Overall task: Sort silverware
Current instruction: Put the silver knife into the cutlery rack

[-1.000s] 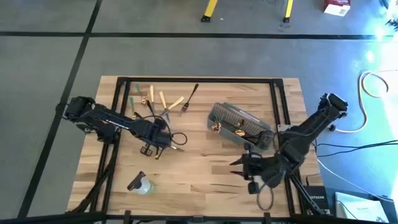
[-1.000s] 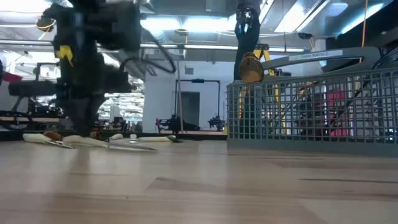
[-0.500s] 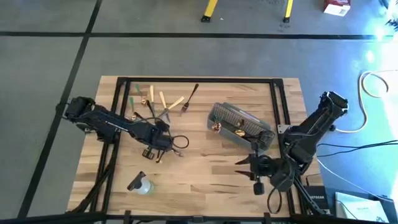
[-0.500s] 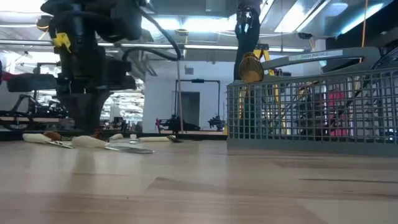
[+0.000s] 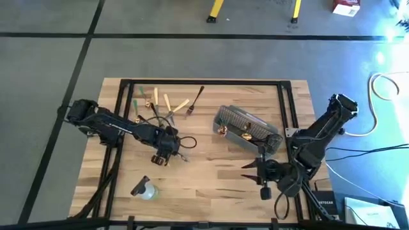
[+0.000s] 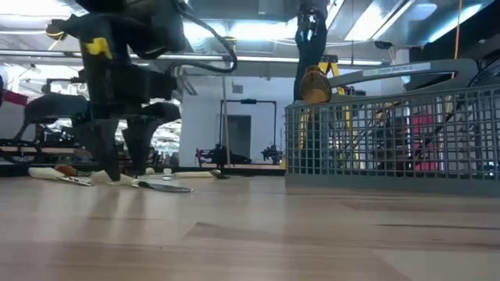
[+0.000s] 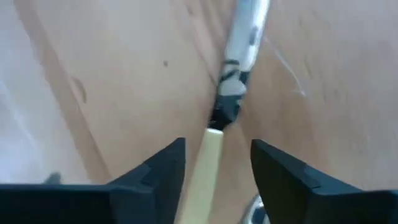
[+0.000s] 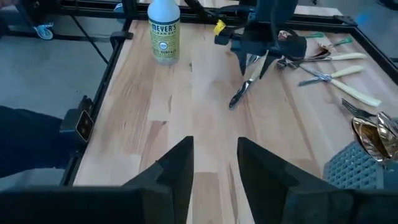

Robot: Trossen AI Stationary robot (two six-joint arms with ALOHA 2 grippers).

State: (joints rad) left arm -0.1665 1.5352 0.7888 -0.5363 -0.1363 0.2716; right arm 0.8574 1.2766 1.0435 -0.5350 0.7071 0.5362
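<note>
Fingers (image 7: 158, 171) of left gripper (image 5: 160, 158) spread apart, straddling tan-handled utensil (image 7: 208, 165) lying flat on table (image 5: 211, 172), not clamped on it. Fingers (image 8: 177, 165) of right gripper (image 5: 250, 170) parted too, holding nothing, parked near front right of table.

Largest to smallest:
- Table: wood slats, black frame rails along edges.
- Left arm (image 5: 108, 122) reaching in from left edge toward table middle; gripper low over the wood, tips almost touching surface in low view (image 6: 117, 160).
- Right arm (image 5: 319, 137) folded at right edge.
- Basket (image 5: 246, 131), grey wire mesh, right of centre; gold piece (image 6: 315, 84) sticking up from it.
- Bottle (image 5: 144, 188), clear, near front left; standing upright in right wrist view (image 8: 164, 32).
- Silverware pile (image 5: 167, 104) at back left: tan handles, black fork (image 5: 195, 99), green bits (image 5: 139, 97), well apart from basket.
- Utensil under left gripper: pale handle, dark joint, silver end (image 7: 245, 28) pointing away from the wrist.
</note>
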